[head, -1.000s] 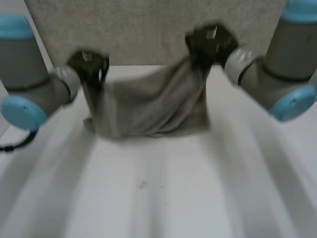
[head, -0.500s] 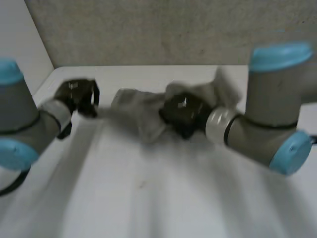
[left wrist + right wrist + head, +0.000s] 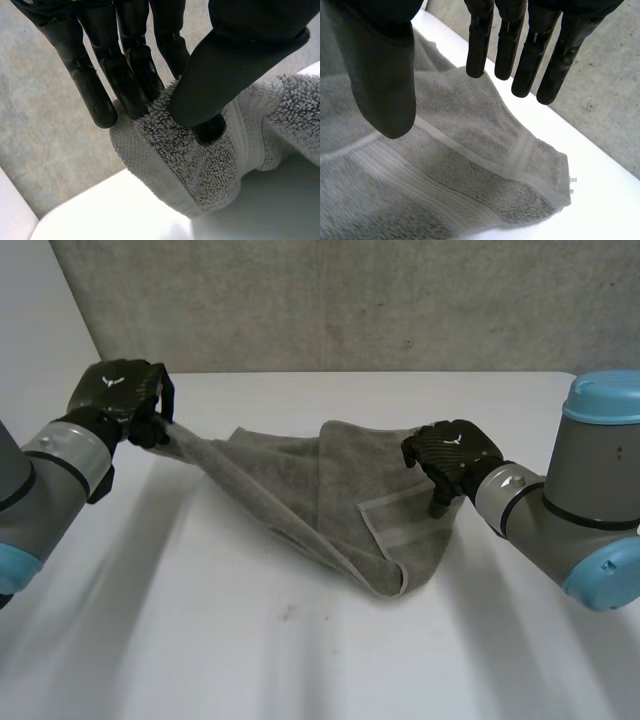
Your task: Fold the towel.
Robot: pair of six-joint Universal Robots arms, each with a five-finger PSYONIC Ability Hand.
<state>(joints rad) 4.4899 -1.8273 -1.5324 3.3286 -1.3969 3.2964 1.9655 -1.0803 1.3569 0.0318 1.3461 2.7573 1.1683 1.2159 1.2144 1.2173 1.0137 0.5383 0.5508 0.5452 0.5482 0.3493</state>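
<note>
The left hand (image 3: 122, 392) is seen raised above the table (image 3: 300, 660), with a corner of the grey towel (image 3: 290, 480) pinched between its thumb and straight fingers. From that corner the cloth is drawn down in a taut ridge to a rumpled heap lying mid-table. The right hand (image 3: 452, 453) is held over the heap's other end, fingers straight and parted from the thumb, with nothing gripped; whether the fingertips touch the cloth cannot be told. The towel is judged soft, light, limp and thick-piled, so little slipping is expected. The banded hem corner near the right fingertips is judged the best hold. One of the remaining corners lies in plain view on top of the heap.
</note>
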